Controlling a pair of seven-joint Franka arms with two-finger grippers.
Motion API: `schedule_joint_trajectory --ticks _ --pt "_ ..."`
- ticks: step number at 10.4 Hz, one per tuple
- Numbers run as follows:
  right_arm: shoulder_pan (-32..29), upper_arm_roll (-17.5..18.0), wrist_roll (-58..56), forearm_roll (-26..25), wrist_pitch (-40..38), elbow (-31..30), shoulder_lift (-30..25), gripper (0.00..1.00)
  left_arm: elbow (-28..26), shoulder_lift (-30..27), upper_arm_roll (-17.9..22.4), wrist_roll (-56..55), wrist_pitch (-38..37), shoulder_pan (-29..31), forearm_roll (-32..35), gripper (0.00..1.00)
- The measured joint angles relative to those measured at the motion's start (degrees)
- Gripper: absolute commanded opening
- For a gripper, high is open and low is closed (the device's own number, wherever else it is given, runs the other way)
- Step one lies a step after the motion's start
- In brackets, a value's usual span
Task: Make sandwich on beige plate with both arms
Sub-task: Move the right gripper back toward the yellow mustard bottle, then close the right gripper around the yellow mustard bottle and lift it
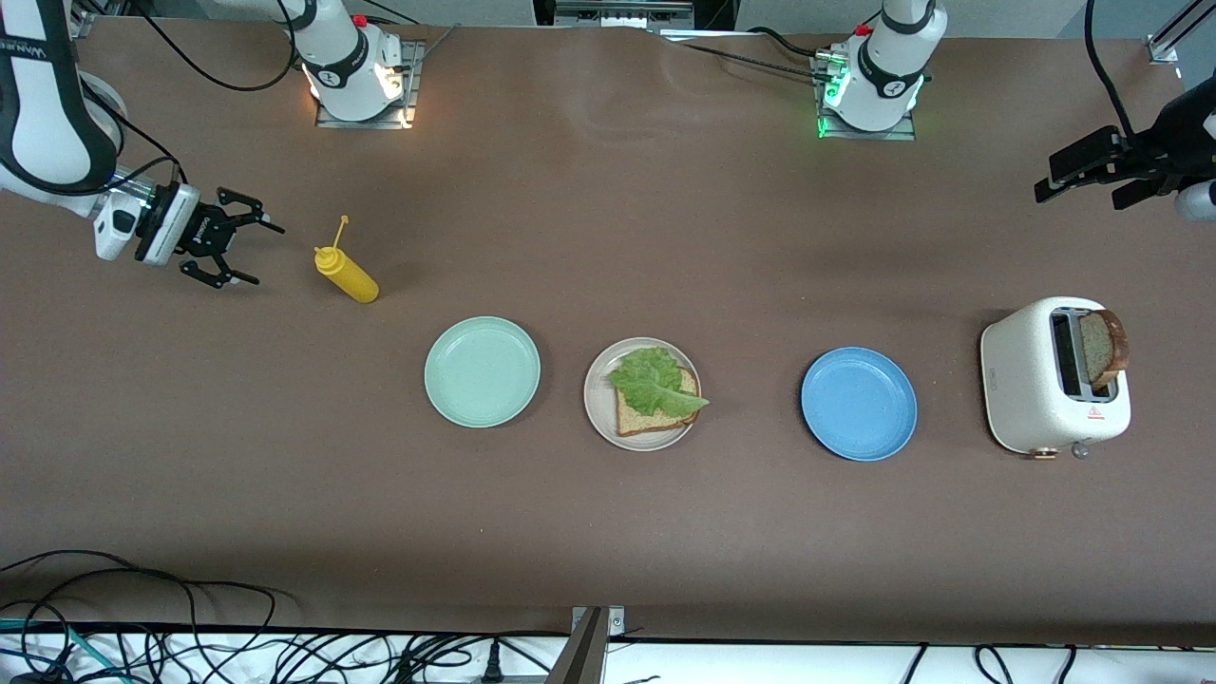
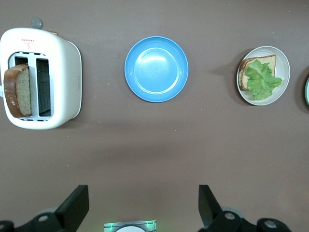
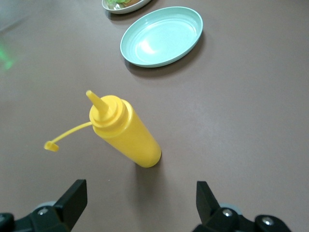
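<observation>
- The beige plate (image 1: 642,393) sat mid-table between the mint green plate (image 1: 482,371) and the blue plate (image 1: 859,404), all three in a row and not touching.
- On it was one bread slice (image 1: 655,410) with the lettuce leaf (image 1: 654,381) lying on top, the leaf's tip poking just past the plate's rim toward the blue plate.
- The second bread slice (image 1: 1105,348) stood in one slot of the white toaster (image 1: 1045,380), down at the left arm's end of the table.
- Right gripper (image 1: 239,251) hung low over the table at the right arm's end, jaws spread wide, nothing in them, with the yellow squeeze bottle (image 1: 348,274) standing just beside its fingertips, little cap dangling off on its strap.
- Left gripper (image 1: 1092,176) was up in the air over the table behind the blue plate, also wide open and empty; its wrist camera looked down on toaster, blue plate and beige plate.
- The surface was a plain brown table (image 1: 608,532), with a mess of black cables (image 1: 190,646) along the edge nearest the front camera.
- Left gripper was partly cut off by the frame edge in the front view, and the right wrist view only caught a sliver of the beige plate.
</observation>
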Motion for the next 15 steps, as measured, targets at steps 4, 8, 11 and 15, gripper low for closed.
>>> schedule_joint_trajectory --ticks 4,8,11,15 --pt "-0.29 1.80 -8.81 13.03 -8.51 0.51 11.64 1.00 0.00 -0.02 0.32 0.00 0.00 0.26 0.00 1.00" --pt "-6.35 7.84 -12.93 17.63 -13.78 2.30 16.41 1.00 0.00 -0.01 0.39 0.00 0.00 0.39 0.01 1.00" --pt "-17.00 18.98 -18.62 22.74 -15.85 4.80 21.75 1.00 0.02 -0.04 0.49 0.00 0.00 0.56 0.01 1.00" --pt "-23.94 27.98 -21.56 24.51 -16.70 6.14 24.30 1.00 0.03 -0.04 0.63 0.00 0.00 0.66 0.01 1.00"
